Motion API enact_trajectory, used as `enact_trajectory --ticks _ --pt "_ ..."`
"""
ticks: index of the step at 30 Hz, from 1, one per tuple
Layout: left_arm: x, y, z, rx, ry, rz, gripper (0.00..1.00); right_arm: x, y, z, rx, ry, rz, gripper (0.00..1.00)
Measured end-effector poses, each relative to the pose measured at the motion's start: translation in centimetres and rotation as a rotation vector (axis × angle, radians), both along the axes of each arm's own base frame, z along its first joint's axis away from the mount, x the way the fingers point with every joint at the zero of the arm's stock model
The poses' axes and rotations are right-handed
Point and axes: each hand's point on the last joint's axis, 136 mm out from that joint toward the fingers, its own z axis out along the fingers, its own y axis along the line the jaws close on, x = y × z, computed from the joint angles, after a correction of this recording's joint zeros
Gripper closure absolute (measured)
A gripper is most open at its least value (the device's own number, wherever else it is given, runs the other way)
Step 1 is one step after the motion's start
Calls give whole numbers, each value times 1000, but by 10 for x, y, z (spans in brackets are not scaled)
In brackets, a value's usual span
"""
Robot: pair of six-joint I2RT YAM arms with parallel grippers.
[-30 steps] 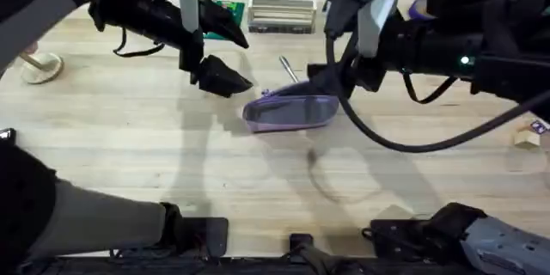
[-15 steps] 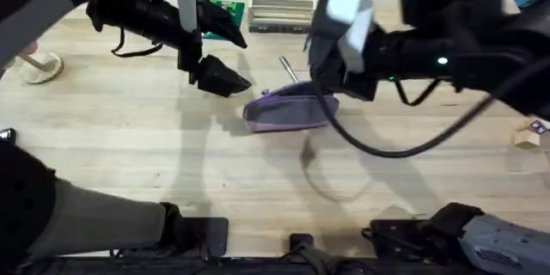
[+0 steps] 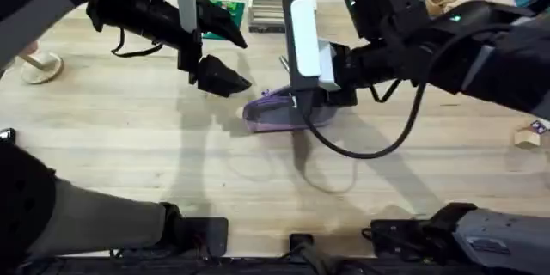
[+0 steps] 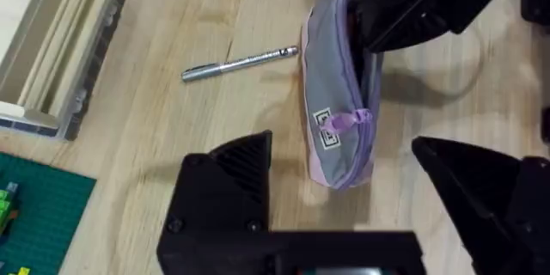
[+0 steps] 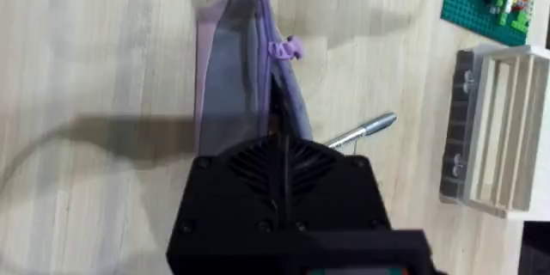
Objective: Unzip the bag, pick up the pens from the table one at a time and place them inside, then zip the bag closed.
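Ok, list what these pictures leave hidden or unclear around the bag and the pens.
- Right gripper's fingers: in the right wrist view its own black body covers them at the bag; open or shut is unclear.
- Zipper state: the right arm covers the bag's far end in the overhead and left wrist views.
- Silver pen: partly behind the right arm overhead.
- Cream box: cut off by the edge in both wrist views.
- Left gripper: open, one finger partly cropped behind its tip.

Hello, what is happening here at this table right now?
Two robot arms work on a lavender bag lying on the wooden table. The right pincer is down on one end of the bag. The left pincer hangs open above the other end, near the zipper pull. A silver pen lies on the table beside the bag, not yet inside.
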Motion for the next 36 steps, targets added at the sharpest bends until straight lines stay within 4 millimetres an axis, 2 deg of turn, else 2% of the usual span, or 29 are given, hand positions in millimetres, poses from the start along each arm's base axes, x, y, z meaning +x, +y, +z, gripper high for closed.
enact_trajectory --ticks 8,15,21,27,28,34,36 --pt "0 0 0 0 0 0 7 11 -4 -17 -18 23 -9 969" --pt "0 0 0 0 0 0 7 17 2 -31 -18 41 -2 969" --pt "0 0 0 0 0 0 7 4 11 -43 18 140 45 970" --pt "0 0 0 0 0 0 7 -3 15 -42 45 169 70 955" --pt "0 0 0 0 0 0 7 -3 15 -42 47 169 72 885" --pt "0 0 0 0 0 0 7 -3 16 -42 49 169 77 50" --pt "0 0 0 0 0 0 8 -3 16 -42 49 166 80 8"
